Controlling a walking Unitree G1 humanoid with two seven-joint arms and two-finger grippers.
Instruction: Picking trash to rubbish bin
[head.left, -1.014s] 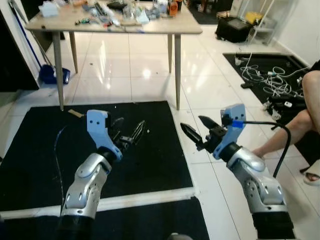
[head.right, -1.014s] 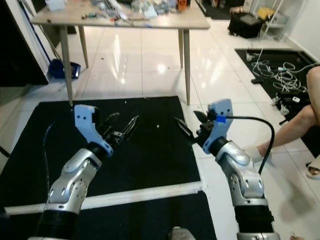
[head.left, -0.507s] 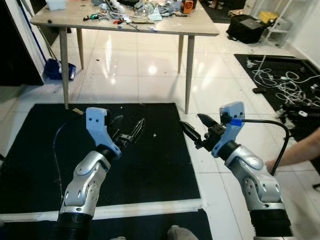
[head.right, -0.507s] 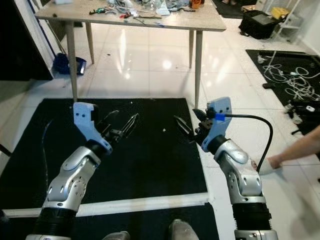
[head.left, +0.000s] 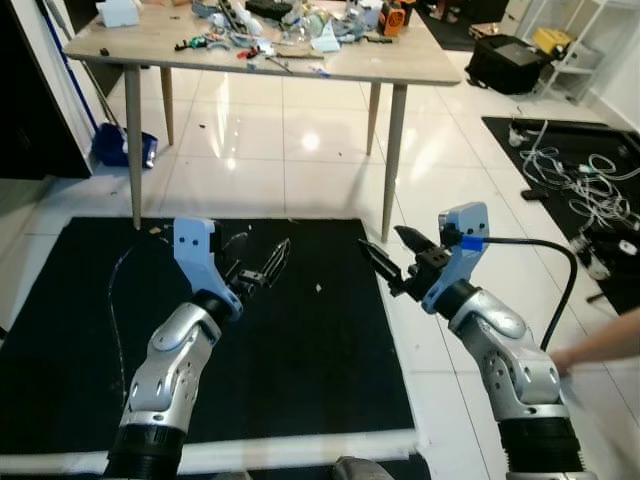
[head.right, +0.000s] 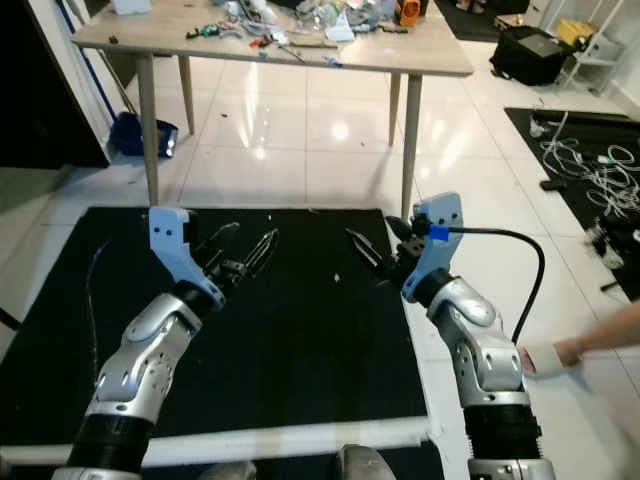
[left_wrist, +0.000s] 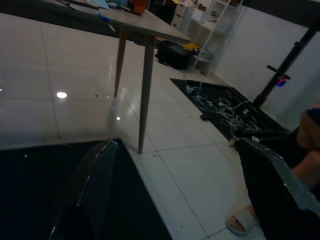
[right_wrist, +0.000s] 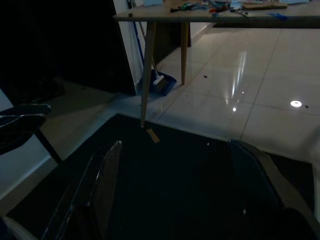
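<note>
- Since the earlier frames the whole view has slid downward: the table now shows more of its top and the person at the right has shrunk to an arm at the edge, which reads as the robot's head and body moving, while both arms keep the same raised pose.
- Both sets of jaws stand spread apart with nothing between them, which suits a robot searching and not yet carrying anything.
- The left gripper (head.left: 262, 268) hovers over the black mat (head.left: 70, 330), aimed toward the table (head.left: 400, 68).
- The right gripper (head.left: 394, 258) hangs above the mat's right edge, pointing inward across the mat toward the left gripper.
- On the mat near the table's left front leg lies a small tan scrap (right_wrist: 152, 135), apparently cardboard or tape; a few pale specks sit further along the mat. I judge these the likeliest trash, well ahead of both grippers.
- Above that, the table carries a jumble of tools and wrappers (head.right: 300, 18), too small to tell what is waste.
- Beyond the table's left leg a blue dustpan (head.left: 118, 148) rests on the white tiles (head.right: 300, 130).
- I cannot pick out a rubbish bin.
- Right of the table, loose cables (head.left: 575, 180) sprawl on a second dark mat, and a person's arm (head.left: 600, 345) reaches in low; the right arm should give it room.
</note>
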